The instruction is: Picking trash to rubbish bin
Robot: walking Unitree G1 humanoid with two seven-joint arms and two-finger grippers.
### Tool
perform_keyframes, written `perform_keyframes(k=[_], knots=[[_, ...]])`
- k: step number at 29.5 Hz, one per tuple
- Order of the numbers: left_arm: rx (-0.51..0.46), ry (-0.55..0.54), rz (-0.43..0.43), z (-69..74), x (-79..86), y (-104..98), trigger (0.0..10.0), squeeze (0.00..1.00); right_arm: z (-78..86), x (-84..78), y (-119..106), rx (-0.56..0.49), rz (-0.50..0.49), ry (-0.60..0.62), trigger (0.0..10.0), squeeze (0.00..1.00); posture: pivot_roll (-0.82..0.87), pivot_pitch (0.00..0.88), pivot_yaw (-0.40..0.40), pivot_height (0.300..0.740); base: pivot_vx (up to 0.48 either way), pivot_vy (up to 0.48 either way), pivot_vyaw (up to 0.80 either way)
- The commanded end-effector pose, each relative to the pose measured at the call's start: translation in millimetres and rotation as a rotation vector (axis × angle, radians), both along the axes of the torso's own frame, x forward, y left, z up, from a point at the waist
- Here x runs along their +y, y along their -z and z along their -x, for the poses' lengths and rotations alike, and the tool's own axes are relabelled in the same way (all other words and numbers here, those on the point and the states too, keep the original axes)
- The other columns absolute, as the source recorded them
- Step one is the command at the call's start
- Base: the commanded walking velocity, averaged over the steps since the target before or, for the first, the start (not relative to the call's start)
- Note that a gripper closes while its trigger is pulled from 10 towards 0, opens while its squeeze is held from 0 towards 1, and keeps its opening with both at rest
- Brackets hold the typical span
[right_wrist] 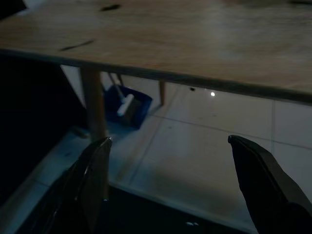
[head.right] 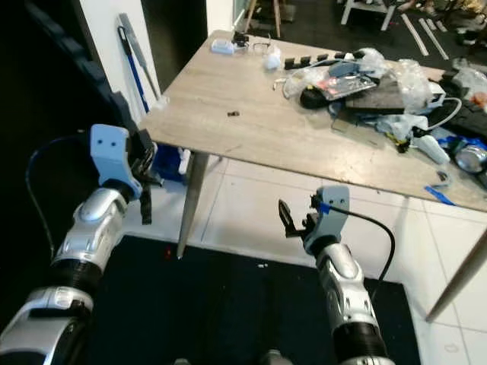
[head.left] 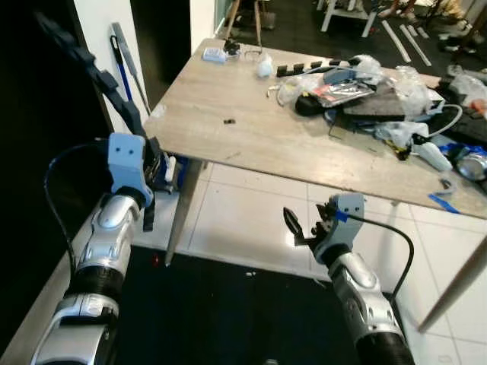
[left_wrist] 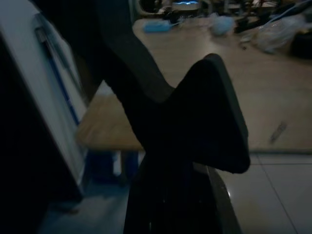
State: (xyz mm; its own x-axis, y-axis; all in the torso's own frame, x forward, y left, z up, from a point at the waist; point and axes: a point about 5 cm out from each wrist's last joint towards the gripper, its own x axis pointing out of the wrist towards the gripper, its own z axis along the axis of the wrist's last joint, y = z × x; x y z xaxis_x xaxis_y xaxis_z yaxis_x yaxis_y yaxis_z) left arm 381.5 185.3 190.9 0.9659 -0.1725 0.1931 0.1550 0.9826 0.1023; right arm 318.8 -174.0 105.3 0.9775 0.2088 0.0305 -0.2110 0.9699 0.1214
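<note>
Trash litters the far right of the wooden table [head.left: 251, 129]: crumpled plastic bags [head.left: 403, 84], a black wrapper [head.left: 342, 91], a can [head.left: 472, 163] and a white wad [head.left: 264, 67]. A small dark scrap [head.left: 228, 120] lies alone near the table's left part. My left gripper [head.left: 47, 26] is raised beside the table's left corner, its long fingers [left_wrist: 204, 112] pressed together and pointing level and forward, holding nothing. Below the table's front edge my right gripper [head.left: 303, 226] stands open over the tiles, its fingers [right_wrist: 92, 180] wide apart and empty.
A blue container [right_wrist: 129, 105] with a white item in it sits on the floor under the table's left corner. A table leg [head.left: 180, 213] stands close to my left arm. Mop handles [head.left: 125, 61] lean on the wall. A black mat [head.left: 213, 319] covers the near floor.
</note>
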Motion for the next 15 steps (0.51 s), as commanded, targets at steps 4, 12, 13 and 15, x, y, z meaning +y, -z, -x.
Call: perform_keyframes(k=[4,12,13,15], knots=[[-0.014,-0.009,-0.024,-2.5,9.5,-5.1,10.0,0.00,1.4,-3.1,-0.7,-0.004,-0.005,0.011,10.0,0.00,-0.01,0.133,-0.040,0.740,0.345,0.000,0.00],[-0.068,-0.027,-0.046,-10.7,22.8,-28.7,10.0,0.00,1.1,-2.8,0.6,0.002,-0.015,0.010,10.0,0.00,0.00,0.124,-0.042,0.740,0.345,0.000,0.00],[-0.068,-0.027,-0.046,-10.7,22.8,-28.7,10.0,0.00,1.1,-2.8,0.6,0.002,-0.015,0.010,10.0,0.00,0.00,0.124,-0.042,0.740,0.349,0.000,0.00],[-0.078,-0.017,-0.059,-13.6,20.5,-34.4,10.0,0.00,0.8,-2.6,0.9,0.005,-0.018,0.012,10.0,0.00,0.00,0.115,-0.039,0.740,0.347,0.000,0.00]])
